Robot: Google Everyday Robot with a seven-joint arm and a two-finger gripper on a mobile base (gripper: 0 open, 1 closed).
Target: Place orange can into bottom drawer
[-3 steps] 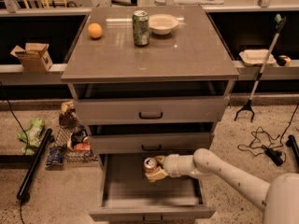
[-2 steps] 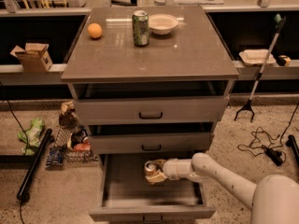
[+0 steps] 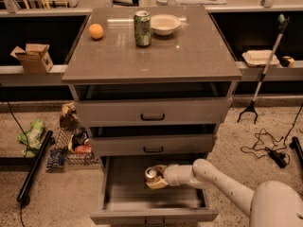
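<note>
Bottom drawer, open: 1 orange can, upright, clasped betw. gripper jaws; drawer floor below jaws, front panel nearer cam.

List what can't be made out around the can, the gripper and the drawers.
- Orange can: its lower body is hidden by the gripper holding it over the bottom drawer. Whether it touches the drawer floor can't be told.
- Bottom drawer front: cut off by the picture's lower edge.
- Top drawer and middle drawer: insides lost in shadow.
- Green can: label too small to read.
</note>
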